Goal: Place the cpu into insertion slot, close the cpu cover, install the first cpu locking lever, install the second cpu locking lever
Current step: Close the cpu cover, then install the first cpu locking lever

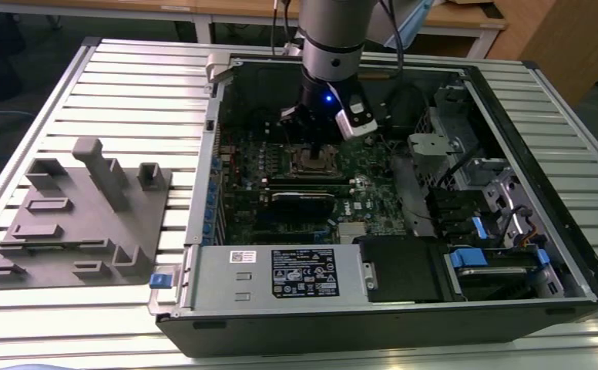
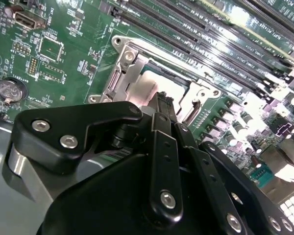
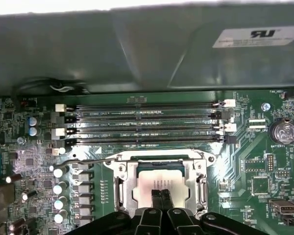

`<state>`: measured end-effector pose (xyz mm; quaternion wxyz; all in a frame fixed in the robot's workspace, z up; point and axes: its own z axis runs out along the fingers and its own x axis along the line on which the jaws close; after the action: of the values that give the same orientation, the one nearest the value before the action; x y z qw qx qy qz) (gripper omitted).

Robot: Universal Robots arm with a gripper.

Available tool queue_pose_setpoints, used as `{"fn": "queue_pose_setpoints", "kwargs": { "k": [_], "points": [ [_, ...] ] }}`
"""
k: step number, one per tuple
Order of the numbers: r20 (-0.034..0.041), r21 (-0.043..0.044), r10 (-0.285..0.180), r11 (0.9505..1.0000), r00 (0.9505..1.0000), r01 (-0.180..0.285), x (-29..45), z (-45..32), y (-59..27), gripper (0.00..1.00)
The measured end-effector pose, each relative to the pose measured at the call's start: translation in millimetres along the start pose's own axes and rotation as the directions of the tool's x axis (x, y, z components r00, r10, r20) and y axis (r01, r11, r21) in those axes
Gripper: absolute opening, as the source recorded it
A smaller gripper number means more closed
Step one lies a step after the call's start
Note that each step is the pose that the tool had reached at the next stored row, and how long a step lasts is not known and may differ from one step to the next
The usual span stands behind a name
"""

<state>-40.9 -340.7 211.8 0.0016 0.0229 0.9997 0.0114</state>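
Note:
The cpu (image 3: 154,182) lies flat in the insertion slot (image 1: 314,163), its silver top showing through the cutout of the cpu cover (image 3: 123,188), which lies down over it. My gripper (image 3: 161,197) is shut, its two black fingertips pressed together with nothing between them, and they rest on or just above the cpu (image 2: 149,84) near the cover's edge. In the exterior view the gripper (image 1: 320,150) hangs straight down over the socket. One thin wire locking lever (image 3: 90,160) runs along the socket's side, and another lever (image 2: 192,111) shows beside the cover (image 2: 130,66).
Several long black memory slots (image 3: 147,122) run beside the socket, with the grey case wall (image 3: 137,49) beyond them. A coin battery (image 3: 282,131) and capacitors (image 3: 59,188) flank the socket. The power supply (image 1: 278,271) fills the left part of the case front. A grey fixture tray (image 1: 78,223) lies on the exterior view's left.

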Motion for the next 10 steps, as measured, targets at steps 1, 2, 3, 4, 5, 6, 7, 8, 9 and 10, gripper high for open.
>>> {"fn": "queue_pose_setpoints", "kwargs": {
  "k": [1,2,3,4,5,6,7,8,9,10],
  "points": [
    [0.0000,0.0000,0.000,1.0000,1.0000,0.000,0.0,0.2,-0.7,0.11],
    [0.0001,-0.0001,0.000,1.0000,1.0000,0.000,0.0,0.5,-1.2,0.11],
    [0.0001,-0.0002,0.000,1.0000,1.0000,0.000,0.0,0.6,-1.2,0.11],
    [0.0000,0.0000,0.000,1.0000,1.0000,0.000,0.0,0.6,-1.2,0.11],
    [0.0000,0.0001,0.000,1.0000,1.0000,0.000,-0.1,1.3,-1.3,0.11],
    [0.0000,0.0000,0.000,1.0000,1.0000,0.000,0.0,2.0,-1.3,0.11],
    [0.0000,0.0000,0.000,1.0000,1.0000,0.000,0.0,2.0,-1.3,0.11],
    [0.0000,0.0001,0.000,1.0000,1.0000,0.000,0.0,2.0,-1.3,0.11],
    [0.0000,0.0000,0.000,1.0000,1.0000,0.000,0.0,2.1,-1.3,0.11],
    [0.0000,0.0000,0.000,1.0000,1.0000,0.000,0.0,2.1,-1.3,0.11]
  ]
}}
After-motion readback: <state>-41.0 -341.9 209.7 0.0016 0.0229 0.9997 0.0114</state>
